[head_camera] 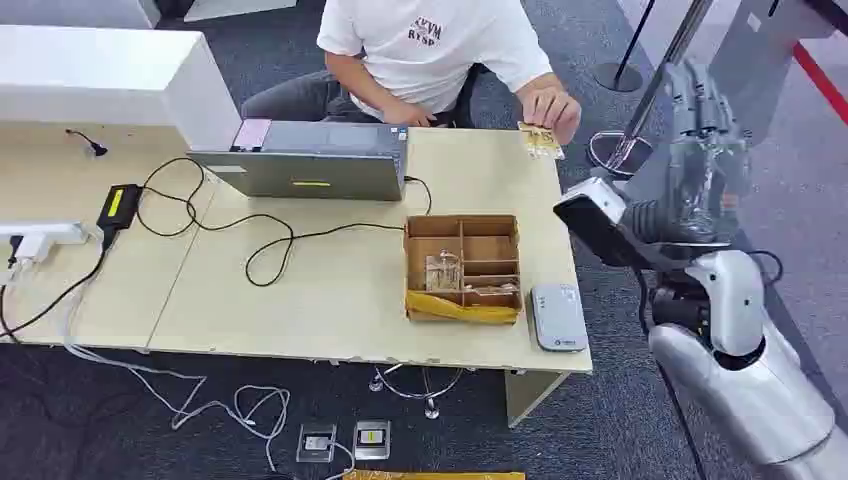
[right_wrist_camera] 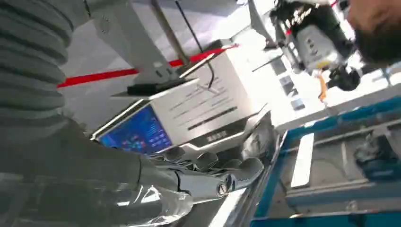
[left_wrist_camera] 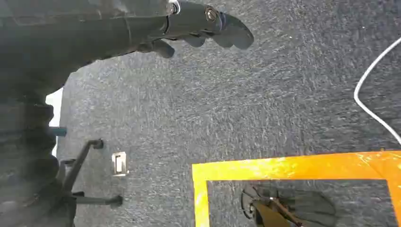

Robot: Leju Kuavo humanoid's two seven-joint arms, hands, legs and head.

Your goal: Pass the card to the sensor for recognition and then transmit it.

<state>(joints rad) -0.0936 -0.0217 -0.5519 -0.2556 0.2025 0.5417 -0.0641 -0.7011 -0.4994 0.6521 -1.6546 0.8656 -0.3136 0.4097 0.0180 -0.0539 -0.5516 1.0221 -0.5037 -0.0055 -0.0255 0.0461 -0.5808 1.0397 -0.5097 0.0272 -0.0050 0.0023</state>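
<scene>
Likely late in one pass, judging by the layout. On the pale surface [head_camera: 330, 290]: a cardboard box [head_camera: 412, 262] holding more cards [head_camera: 443, 272], with the grey sensor [head_camera: 558, 317] just beside it and nothing lying on it. Off to the side, well apart from both, the right robot hand [head_camera: 708, 165] raised, fingers loosely apart, nothing visible in its grasp. Left robot hand [left_wrist_camera: 198, 33] hanging over the carpet, slack and empty. One card [head_camera: 541, 143] at the far edge under a person's hand [head_camera: 550, 105], so seemingly delivered. Left to do, probably: the boxed cards.
</scene>
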